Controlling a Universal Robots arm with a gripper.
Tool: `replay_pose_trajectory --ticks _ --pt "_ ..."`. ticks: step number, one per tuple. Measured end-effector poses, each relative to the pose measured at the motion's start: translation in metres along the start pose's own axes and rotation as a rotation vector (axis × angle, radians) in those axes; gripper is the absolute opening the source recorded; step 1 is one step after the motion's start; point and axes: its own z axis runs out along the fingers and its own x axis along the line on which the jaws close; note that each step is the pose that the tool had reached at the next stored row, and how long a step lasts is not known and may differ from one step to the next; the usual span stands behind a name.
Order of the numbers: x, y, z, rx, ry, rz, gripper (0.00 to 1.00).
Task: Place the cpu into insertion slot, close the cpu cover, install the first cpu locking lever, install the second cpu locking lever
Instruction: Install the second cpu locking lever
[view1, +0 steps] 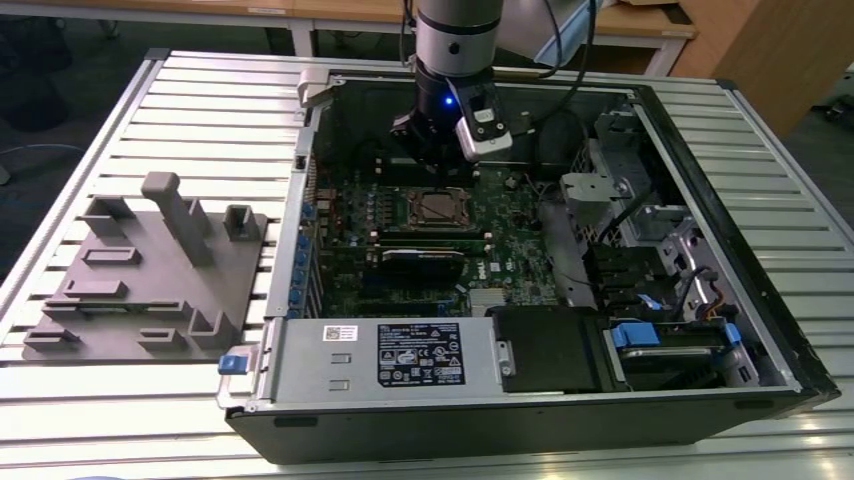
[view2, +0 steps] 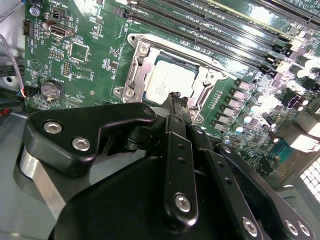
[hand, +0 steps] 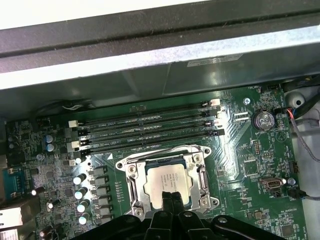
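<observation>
The cpu (hand: 167, 181) (view2: 167, 80) lies flat in the insertion slot (view1: 438, 208), its silver top facing up. The cpu cover (hand: 133, 186) (view2: 137, 66) lies flat around it as a metal frame. A thin lever bar (hand: 155, 151) (view2: 200, 54) runs along the socket's edge on the memory-stick side. My gripper (hand: 171, 197) (view2: 175, 97) (view1: 433, 172) hangs just above the socket's edge. Its two narrow fingertips are pressed together with nothing between them, reaching over the rim of the chip.
The open computer case (view1: 747, 330) lies on a slatted metal table (view1: 174, 110). Memory sticks (hand: 150, 131) run beside the socket. A power supply box (view1: 387, 355) fills the near side. A grey fixture block (view1: 147, 280) stands at the exterior view's left.
</observation>
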Motion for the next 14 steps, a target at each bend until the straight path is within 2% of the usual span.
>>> replay_pose_trajectory --ticks 8,14 --pt "-0.0001 -0.0006 0.0 -0.0001 0.0 0.0 0.11" --pt "-0.0009 -0.005 -0.0002 0.0 0.0001 0.0 0.11"
